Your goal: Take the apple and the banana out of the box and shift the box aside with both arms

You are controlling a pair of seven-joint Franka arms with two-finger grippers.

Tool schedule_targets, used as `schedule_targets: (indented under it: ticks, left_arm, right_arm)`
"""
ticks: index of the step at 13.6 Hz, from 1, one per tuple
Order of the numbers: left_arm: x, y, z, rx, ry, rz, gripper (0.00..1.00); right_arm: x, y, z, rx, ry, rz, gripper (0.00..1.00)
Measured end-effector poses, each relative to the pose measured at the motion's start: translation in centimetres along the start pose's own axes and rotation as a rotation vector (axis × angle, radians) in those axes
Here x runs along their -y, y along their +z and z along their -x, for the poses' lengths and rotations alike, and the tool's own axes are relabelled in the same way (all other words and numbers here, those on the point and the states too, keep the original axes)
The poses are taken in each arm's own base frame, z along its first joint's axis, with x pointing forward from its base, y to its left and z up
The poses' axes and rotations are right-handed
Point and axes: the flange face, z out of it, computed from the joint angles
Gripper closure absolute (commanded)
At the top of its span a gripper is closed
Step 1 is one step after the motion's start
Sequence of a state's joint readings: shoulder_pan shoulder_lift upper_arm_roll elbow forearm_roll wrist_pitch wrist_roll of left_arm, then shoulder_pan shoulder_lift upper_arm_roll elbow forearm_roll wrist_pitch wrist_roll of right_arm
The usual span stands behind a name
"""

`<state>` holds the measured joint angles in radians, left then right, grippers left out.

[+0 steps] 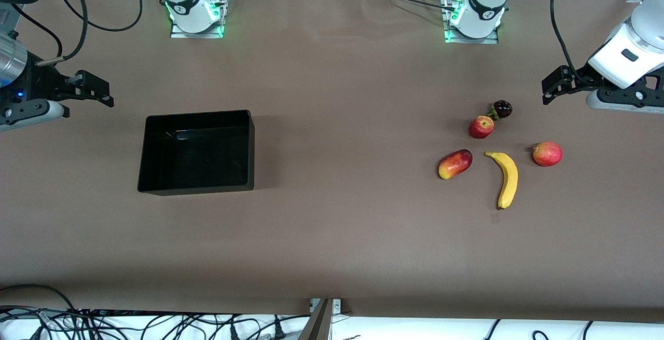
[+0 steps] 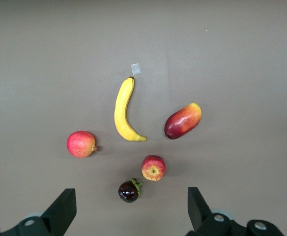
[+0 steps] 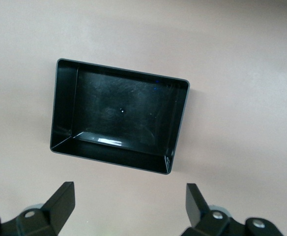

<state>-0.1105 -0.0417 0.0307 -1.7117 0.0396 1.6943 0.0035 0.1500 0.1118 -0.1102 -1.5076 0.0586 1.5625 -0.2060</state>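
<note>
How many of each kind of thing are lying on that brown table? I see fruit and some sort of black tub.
Banana: 1
Small red-and-yellow apple: 1
Round red fruit: 1
Oval red-and-yellow fruit, mango-like: 1
Small dark purple fruit: 1
Black box: 1
Total: 6 things, 5 of them fruit.

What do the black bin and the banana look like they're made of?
The black bin looks like glossy moulded plastic: its inner walls and floor catch bright reflections, and its rim is thin and even. The banana seems a toy, probably smooth plastic or foam: an even yellow skin with no blemishes. Neither material is certain from looks alone.
</note>
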Motion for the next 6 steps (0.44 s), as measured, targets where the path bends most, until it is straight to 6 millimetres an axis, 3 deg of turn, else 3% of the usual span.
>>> schedule_targets:
  ticks: [6]
  left_arm:
    - [-0.31,0.01,0.05,0.004,0.006,0.000,0.00]
  right_arm:
    - [0.64,0.45,-0.18,0.017,-0.012,0.001,0.00]
